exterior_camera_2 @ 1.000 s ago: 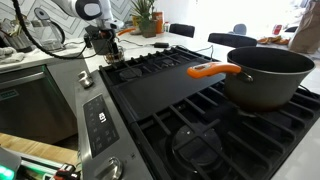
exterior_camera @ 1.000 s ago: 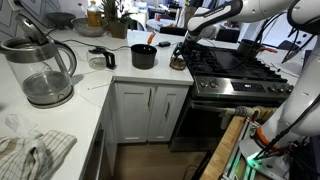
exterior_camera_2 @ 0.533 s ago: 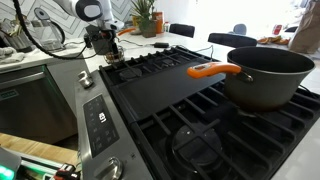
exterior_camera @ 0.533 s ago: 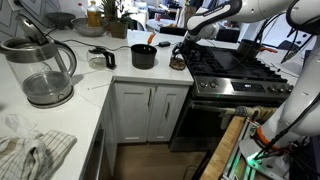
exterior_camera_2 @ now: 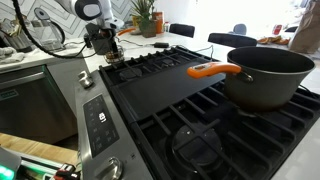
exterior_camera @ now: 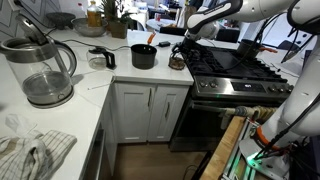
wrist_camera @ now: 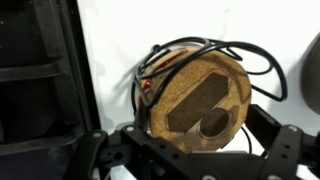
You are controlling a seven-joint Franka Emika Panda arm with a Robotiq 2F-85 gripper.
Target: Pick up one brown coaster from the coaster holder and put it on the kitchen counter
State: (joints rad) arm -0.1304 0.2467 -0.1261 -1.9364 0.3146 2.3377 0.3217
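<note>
Wrist view: gripper [wrist_camera: 190, 142] spread astride coaster holder [wrist_camera: 196, 92], stove [wrist_camera: 40, 70] edge just beside.

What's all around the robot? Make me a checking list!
Surface: smooth white kitchen counter beside a black gas stove.
Job's things: round brown coaster in the low round coaster holder, not yet on the counter.
Clutter: black pot, glass kettle, crumpled cloth.
Gripper: black gripper open, fingers either side of the holder.
Cables: black cables by the arm.
Surroundings: white cabinet doors.
</note>
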